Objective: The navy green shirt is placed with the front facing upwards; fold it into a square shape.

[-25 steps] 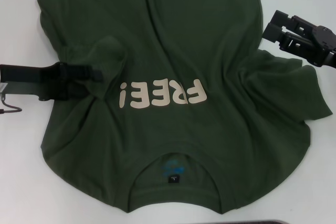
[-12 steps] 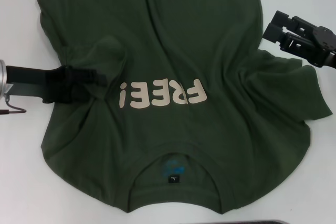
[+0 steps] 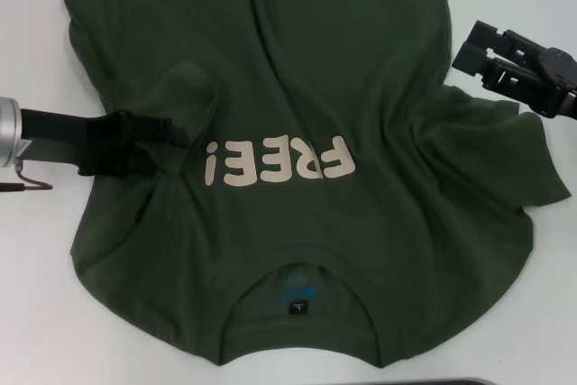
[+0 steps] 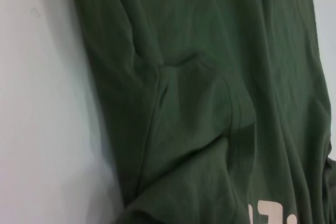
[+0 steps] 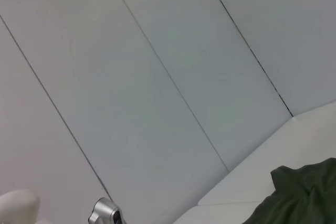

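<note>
Head view: navy green shirt (image 3: 297,87) spread front-up on worktop (image 3: 36,295), my left gripper (image 3: 158,135) pinching its folded sleeve (nearer arm), right gripper (image 3: 482,53) open beside the opposite sleeve.

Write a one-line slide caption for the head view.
Left gripper on the folded-in sleeve of the navy green shirt; right gripper hangs open beside it.

The navy green shirt (image 3: 297,87) lies front-up and rumpled, cream "FREE!" lettering showing, one sleeve folded inward.
</note>
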### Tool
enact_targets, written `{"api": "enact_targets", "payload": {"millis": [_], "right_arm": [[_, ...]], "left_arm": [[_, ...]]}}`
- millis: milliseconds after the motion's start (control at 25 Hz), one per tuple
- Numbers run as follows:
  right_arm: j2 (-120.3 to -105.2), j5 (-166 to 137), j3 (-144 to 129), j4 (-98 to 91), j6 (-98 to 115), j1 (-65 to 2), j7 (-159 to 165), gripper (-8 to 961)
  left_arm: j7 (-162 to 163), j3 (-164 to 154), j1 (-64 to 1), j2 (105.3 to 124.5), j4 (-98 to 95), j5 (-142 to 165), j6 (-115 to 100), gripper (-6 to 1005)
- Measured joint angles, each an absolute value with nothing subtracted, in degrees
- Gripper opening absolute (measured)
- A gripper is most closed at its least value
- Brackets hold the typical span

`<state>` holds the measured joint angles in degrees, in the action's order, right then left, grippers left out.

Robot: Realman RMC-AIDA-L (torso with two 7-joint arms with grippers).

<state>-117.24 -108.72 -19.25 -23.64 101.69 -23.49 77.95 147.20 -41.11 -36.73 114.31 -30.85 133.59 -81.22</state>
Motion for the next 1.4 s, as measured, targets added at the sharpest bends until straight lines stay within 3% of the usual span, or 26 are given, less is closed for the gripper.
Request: {"api": "enact_targets", "payload": {"millis": [960,1400], "right_arm": [[-117.24,-108.64,-19.25,-23.65,101.68,-23.47,77.87,909],[-117.24,-108.63,-19.25,-23.64,101.68,-23.47,77.87,909]], "left_arm": [[147.75,-40.65,-37.66,114.96,-31.07,132.98,-81.43,780],[147.14,-42.0,-37.79,114.99,-31.21,133.21,-81.67,589]]}}
